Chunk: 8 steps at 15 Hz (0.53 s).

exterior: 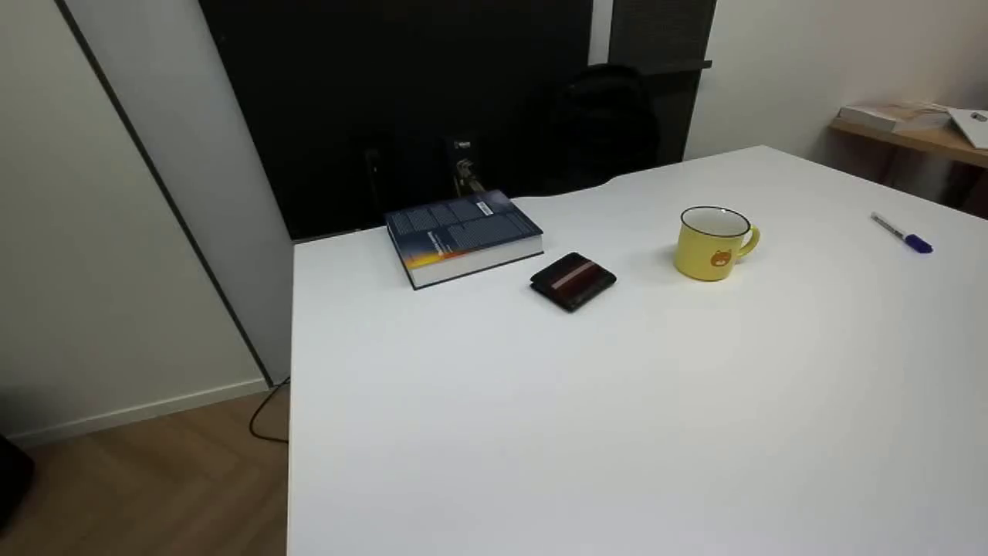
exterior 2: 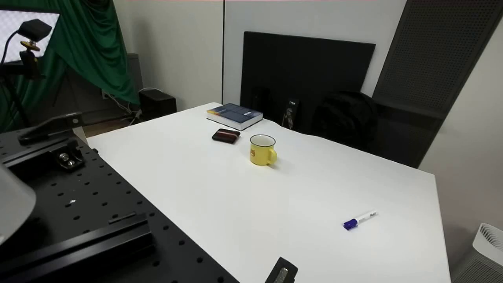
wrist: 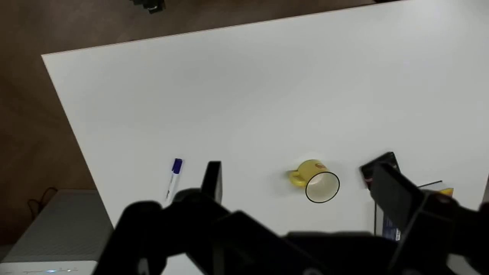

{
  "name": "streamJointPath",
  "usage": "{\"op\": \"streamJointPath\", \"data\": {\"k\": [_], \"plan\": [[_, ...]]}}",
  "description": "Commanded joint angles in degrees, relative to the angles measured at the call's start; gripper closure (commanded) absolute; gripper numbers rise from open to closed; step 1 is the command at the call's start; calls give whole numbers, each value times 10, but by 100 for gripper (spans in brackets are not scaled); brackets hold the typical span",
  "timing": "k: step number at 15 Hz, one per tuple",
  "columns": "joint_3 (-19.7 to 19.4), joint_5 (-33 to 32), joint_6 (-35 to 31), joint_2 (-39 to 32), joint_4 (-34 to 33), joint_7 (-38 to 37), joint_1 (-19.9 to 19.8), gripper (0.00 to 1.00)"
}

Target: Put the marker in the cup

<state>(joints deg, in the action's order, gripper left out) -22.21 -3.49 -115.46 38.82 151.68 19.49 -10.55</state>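
Note:
The marker lies on the white table, with a white barrel and a blue cap. It shows in both exterior views [exterior: 901, 232] [exterior 2: 360, 220] and left of the gripper in the wrist view [wrist: 174, 178]. The yellow cup with a dark rim stands upright and looks empty in both exterior views [exterior: 708, 245] [exterior 2: 262, 150]. In the wrist view the cup [wrist: 318, 180] appears between the fingers, well below them. My gripper [wrist: 298, 166] is open with nothing between its fingers, high above the table. It is out of both exterior views.
A dark wallet [exterior: 573, 282] lies beside the cup, and a thick blue book [exterior: 465, 238] lies behind it. A black perforated mounting plate [exterior 2: 118, 188] borders the table [exterior 2: 220, 208]. A white air purifier [exterior 2: 485, 251] stands off the table's end.

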Motion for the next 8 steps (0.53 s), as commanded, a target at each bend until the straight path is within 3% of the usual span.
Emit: {"op": "streamJointPath", "data": {"k": [1, 5, 8], "plan": [[8, 6, 1, -2, -1, 5, -9, 0], [8, 6, 1, -2, -1, 5, -9, 0], [1, 11, -43, -19, -11, -13, -22, 0]]}}
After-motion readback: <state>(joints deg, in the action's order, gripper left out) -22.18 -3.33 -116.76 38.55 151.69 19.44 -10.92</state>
